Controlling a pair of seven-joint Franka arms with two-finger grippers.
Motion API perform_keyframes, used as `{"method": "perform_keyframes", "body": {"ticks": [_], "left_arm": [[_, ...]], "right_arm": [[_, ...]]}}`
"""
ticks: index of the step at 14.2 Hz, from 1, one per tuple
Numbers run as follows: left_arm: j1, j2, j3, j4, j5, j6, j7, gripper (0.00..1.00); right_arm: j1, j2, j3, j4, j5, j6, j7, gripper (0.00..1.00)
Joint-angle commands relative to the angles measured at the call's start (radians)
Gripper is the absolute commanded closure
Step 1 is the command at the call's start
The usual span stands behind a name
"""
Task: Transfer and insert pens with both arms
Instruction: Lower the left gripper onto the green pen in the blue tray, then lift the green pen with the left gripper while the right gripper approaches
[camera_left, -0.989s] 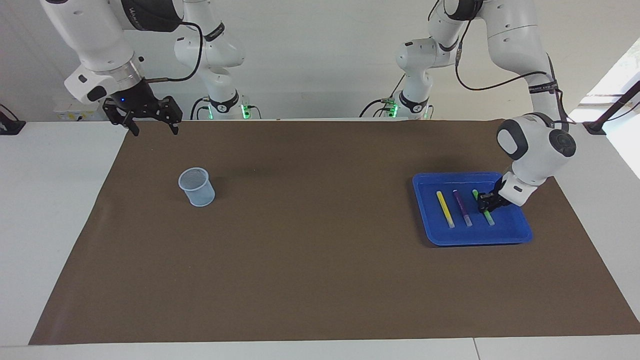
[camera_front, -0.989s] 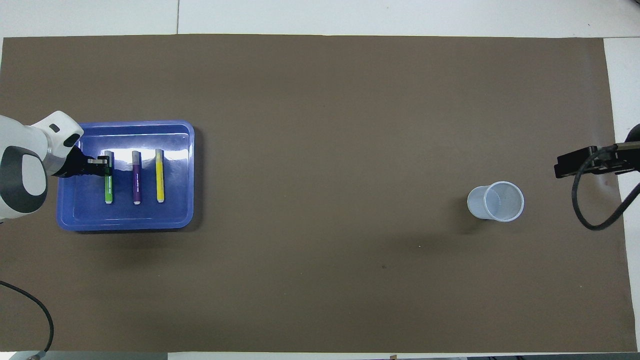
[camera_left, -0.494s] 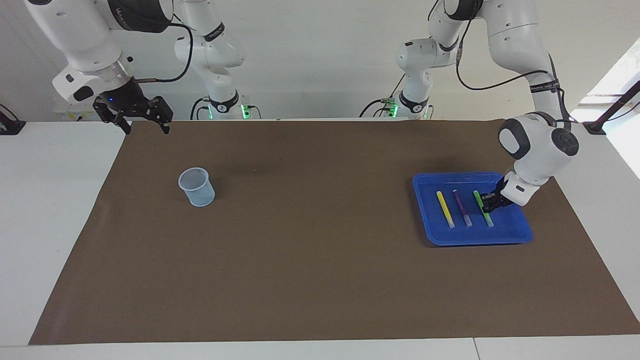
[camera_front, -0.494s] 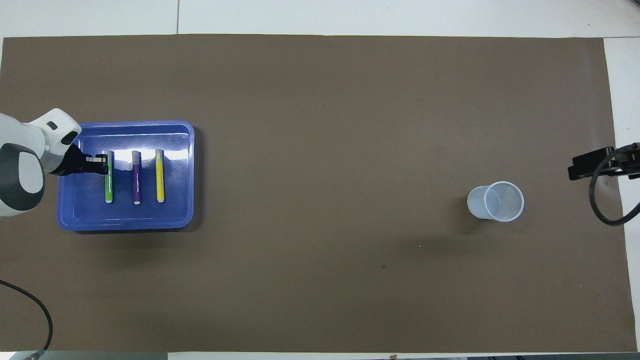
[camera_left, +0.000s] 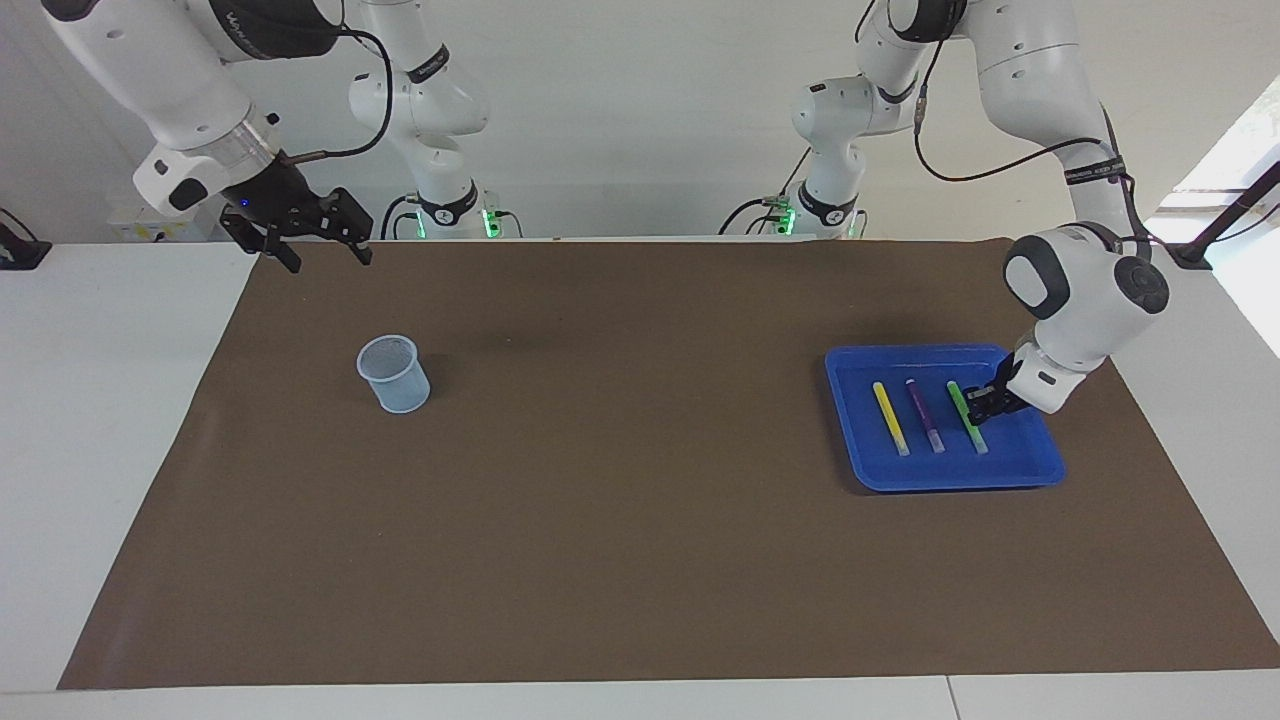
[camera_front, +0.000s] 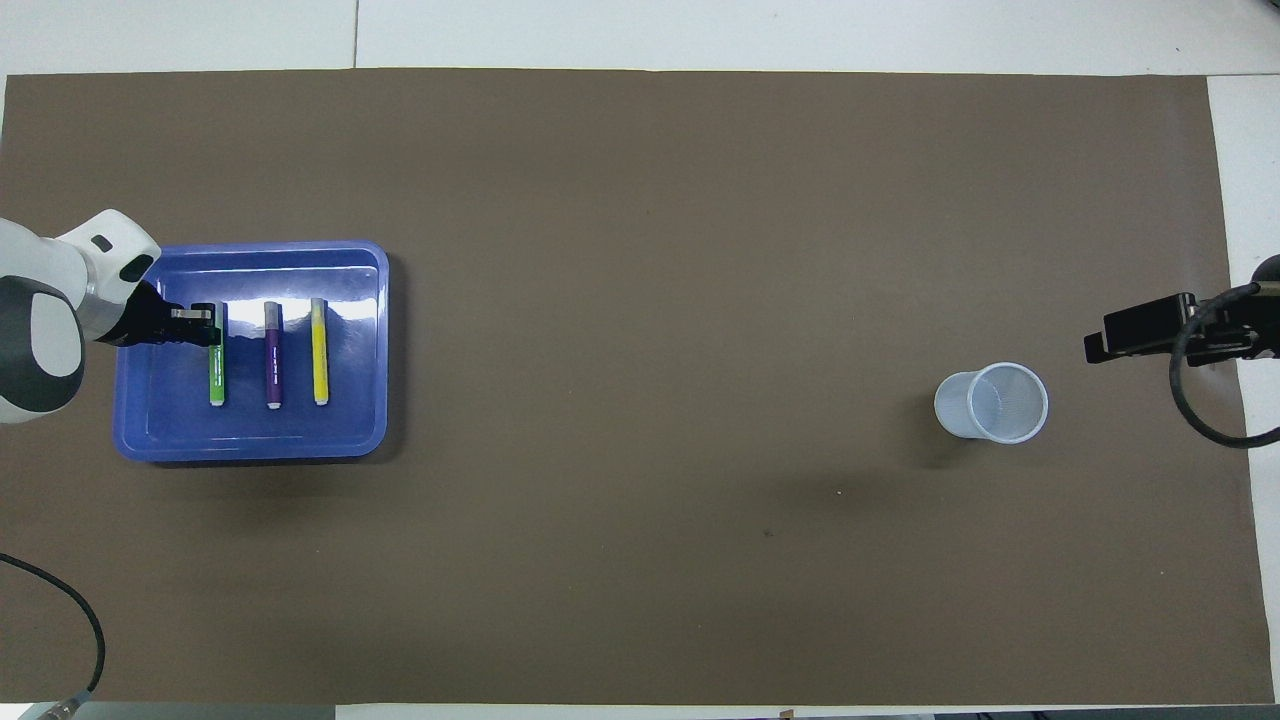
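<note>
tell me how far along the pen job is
Nothing is finished: the cup holds no pen. In hand: the left gripper is down in the blue tray, closed but empty at the green pen, which still lies there. The yellow pen and purple pen lie untouched. The right gripper waits open near the cup.

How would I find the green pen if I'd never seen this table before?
Look on the brown mat for the blue tray at the left arm's end of the table. Three pens lie side by side in it. The green pen is the outermost one, next to the purple pen, with the yellow pen past that, and only the green one has the left gripper at it.
</note>
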Motion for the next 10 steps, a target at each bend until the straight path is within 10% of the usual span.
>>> {"method": "perform_keyframes", "body": {"ticks": [1, 7, 10], "left_arm": [[-0.005, 0.010, 0.000, -0.003, -0.011, 0.017, 0.000, 0.01], [-0.003, 0.013, 0.000, -0.023, -0.011, 0.051, -0.002, 0.30], [-0.003, 0.013, 0.000, -0.027, -0.011, 0.057, -0.003, 0.63]], "right_arm": [[-0.008, -0.035, 0.014, -0.026, 0.021, -0.093, 0.012, 0.00], [0.037, -0.045, 0.053, -0.018, 0.027, -0.177, -0.033, 0.00], [0.011, -0.045, 0.044, -0.027, 0.173, -0.168, -0.011, 0.00]]}}
